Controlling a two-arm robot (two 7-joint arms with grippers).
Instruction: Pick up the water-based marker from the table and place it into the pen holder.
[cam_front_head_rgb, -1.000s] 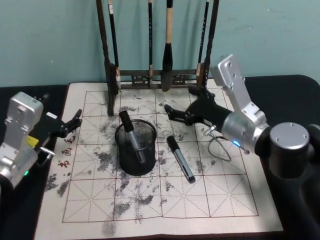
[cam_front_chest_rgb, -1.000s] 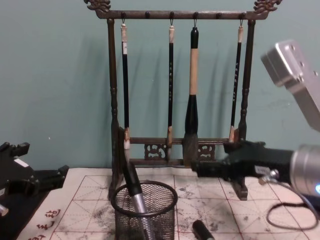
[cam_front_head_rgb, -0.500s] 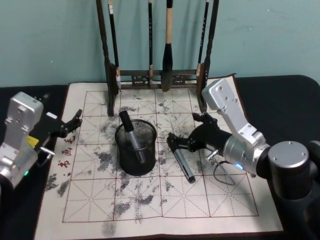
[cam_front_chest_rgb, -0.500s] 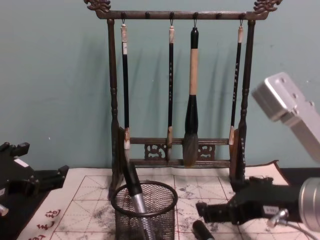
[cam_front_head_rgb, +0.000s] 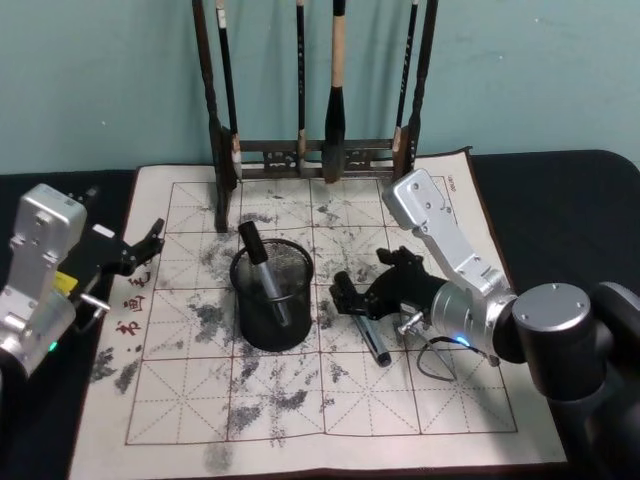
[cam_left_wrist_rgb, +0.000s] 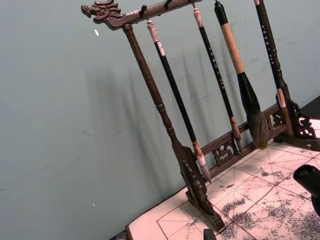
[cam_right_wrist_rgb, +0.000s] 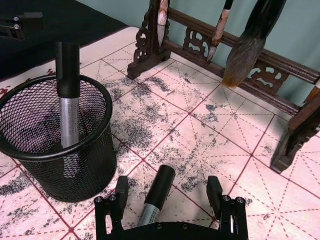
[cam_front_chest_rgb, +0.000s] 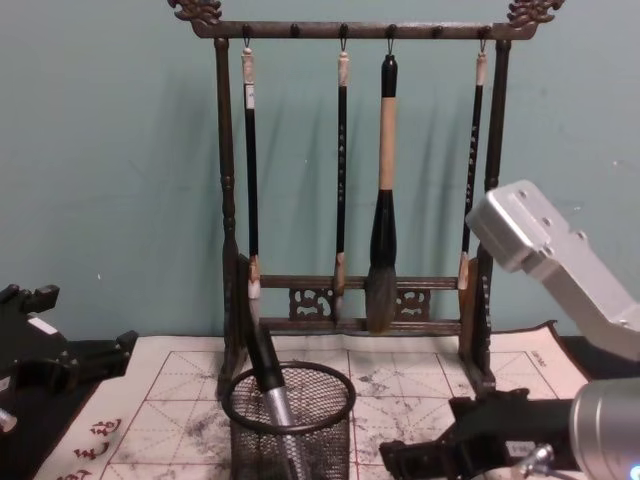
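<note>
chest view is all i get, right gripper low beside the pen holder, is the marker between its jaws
Observer: Yes, the right wrist view shows the marker flat on the mat between the open jaws of the right gripper.
Operator: which side of the pen holder
Observer: Head view: to the robot's right of the pen holder.
Operator: left arm in the way
Observer: No, the left gripper is parked at the mat's left edge.

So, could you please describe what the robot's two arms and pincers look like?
Both arms have boxy silver-grey metal wrist housings and black pincers. Behind the right pincer sit rounded silver joints, a blue light and a thin looped cable. Behind the left pincer are a yellow label and a green light.
</note>
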